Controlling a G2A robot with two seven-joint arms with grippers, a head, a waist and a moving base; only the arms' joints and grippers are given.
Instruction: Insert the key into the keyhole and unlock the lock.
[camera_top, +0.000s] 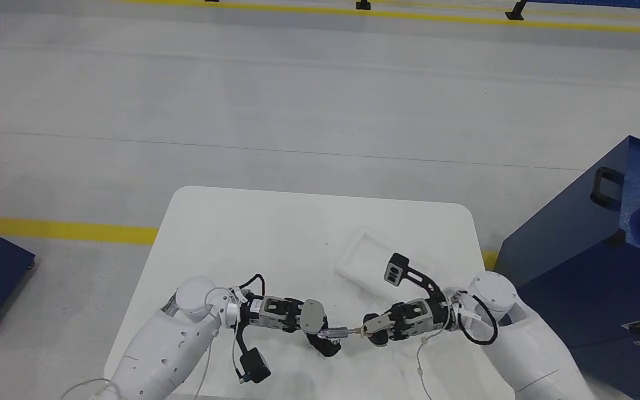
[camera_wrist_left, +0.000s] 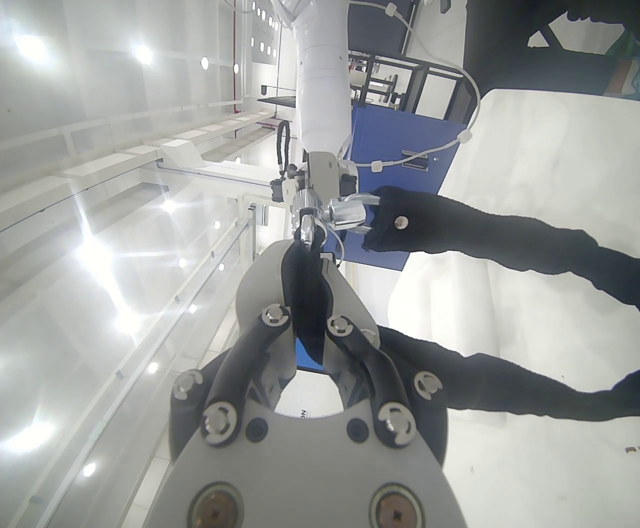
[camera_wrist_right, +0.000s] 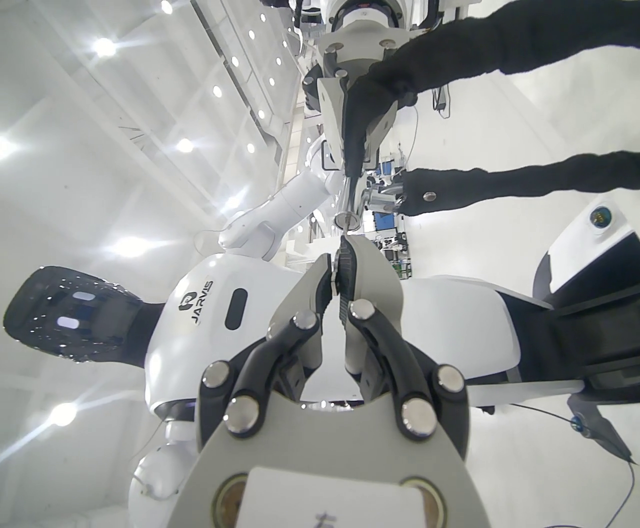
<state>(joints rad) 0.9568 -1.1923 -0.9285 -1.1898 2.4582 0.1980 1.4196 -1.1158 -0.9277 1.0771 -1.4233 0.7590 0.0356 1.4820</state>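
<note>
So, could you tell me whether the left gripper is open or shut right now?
Shut. In the left wrist view the left gripper has both fingers pressed onto the black fabric piece, with no gap beside it.

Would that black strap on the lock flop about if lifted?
Probably bendy, not limp: the black strap runs in wavy bends from the shiny lock. Its matte, cloth-like surface looks grippy, and the left gripper is shut on it.

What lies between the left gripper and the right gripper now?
The shiny metal lock fills that gap, just ahead of the right gripper, its black strap pinched in the left gripper. Both wrist views show it.
</note>
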